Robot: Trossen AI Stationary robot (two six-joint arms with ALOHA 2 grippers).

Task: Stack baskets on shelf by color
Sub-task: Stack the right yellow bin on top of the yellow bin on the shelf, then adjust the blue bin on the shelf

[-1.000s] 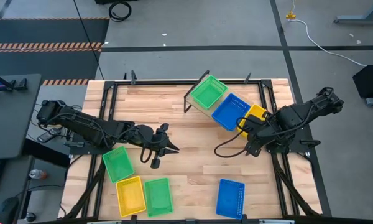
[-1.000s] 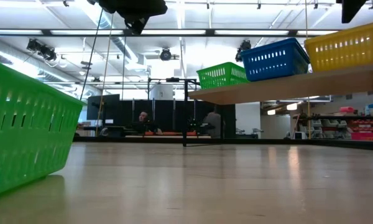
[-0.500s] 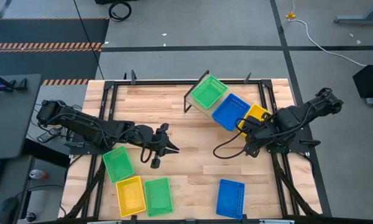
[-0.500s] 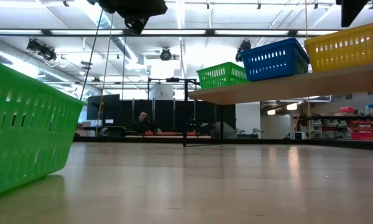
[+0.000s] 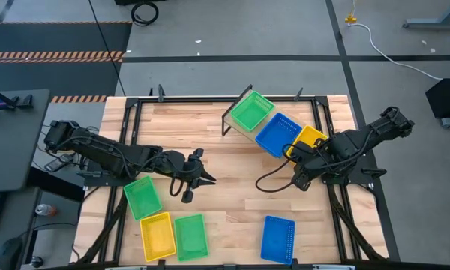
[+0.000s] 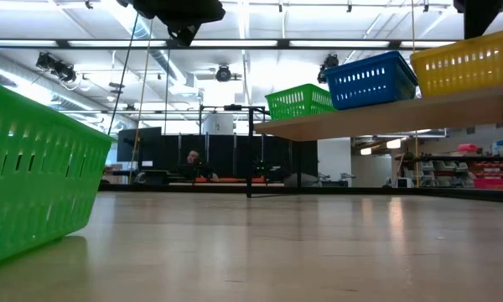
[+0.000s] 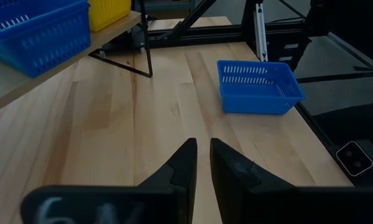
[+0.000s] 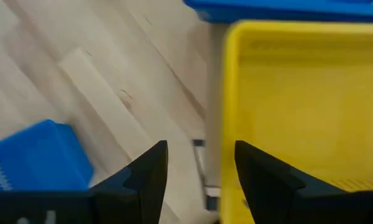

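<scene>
The shelf point(image 5: 244, 129) carries green, blue and yellow baskets in a row; the right hand point(image 8: 199, 171), fingers apart and empty, hovers at the yellow basket point(image 5: 310, 138) on its end, already in place; the left hand point(image 7: 200, 163), fingers nearly together, waits short of the shelf; next, I judge, fetch the blue basket point(image 5: 277, 238) lying on the tabletop point(image 5: 232, 187) well apart from the shelf.

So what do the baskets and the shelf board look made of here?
The baskets, e.g. the blue basket on the table, look like glossy moulded plastic, with slotted walls and uniform colour. The shelf looks like light, matte wood, though its grain is unclear.
</scene>
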